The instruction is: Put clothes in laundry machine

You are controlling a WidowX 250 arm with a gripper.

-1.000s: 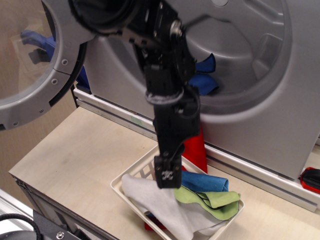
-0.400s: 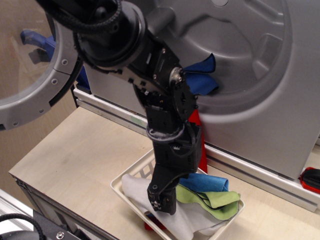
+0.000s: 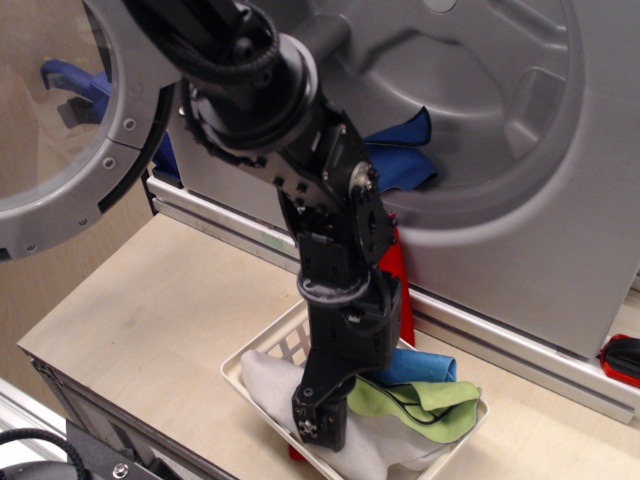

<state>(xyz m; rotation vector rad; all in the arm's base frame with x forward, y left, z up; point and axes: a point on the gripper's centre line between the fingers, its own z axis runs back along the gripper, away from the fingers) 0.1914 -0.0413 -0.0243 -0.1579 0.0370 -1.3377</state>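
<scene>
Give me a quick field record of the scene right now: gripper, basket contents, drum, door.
gripper: down in the basket, on the grey-white cloth; fingers hidden, state unclear
basket: white lattice basket on the wooden table
basket contents: grey-white cloth, lime green cloth, blue cloth
red cloth: hanging between machine front and basket
laundry machine: drum open, a blue cloth at drum lip
door: swung open to the left
</scene>
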